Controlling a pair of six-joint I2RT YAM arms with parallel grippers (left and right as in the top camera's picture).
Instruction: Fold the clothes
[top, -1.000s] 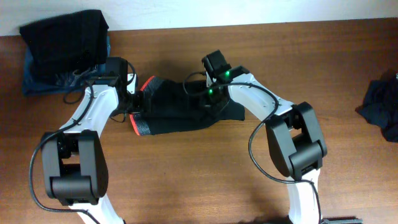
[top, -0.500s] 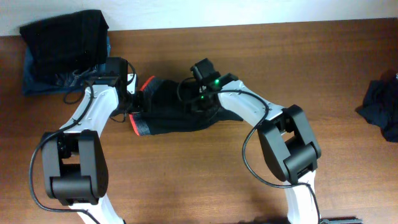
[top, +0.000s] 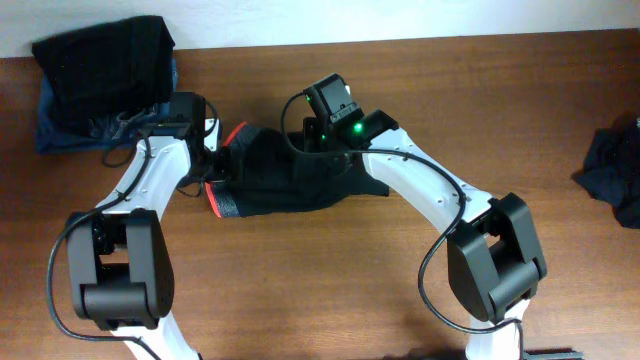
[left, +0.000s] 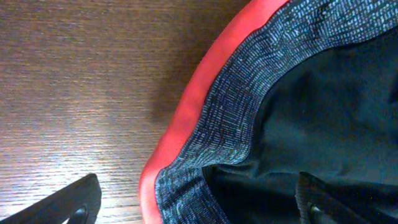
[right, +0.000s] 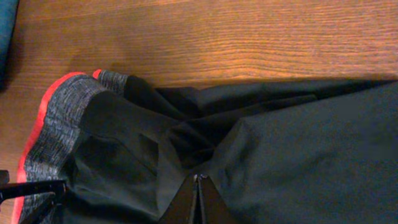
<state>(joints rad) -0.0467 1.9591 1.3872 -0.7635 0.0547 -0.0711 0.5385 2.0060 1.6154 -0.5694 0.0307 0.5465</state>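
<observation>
My right end effector (right: 198, 182), pinching the black garment (top: 285, 185), has risen. My left end effector (left: 199, 205) stays spread.

We note a bench (top: 330, 290) of brown wood grain with a slight sheen. The black garment (right: 298, 149) is smooth, matt cloth. Its waistband (left: 242, 106) is coarse grey knit, edged in smooth red-orange.
</observation>
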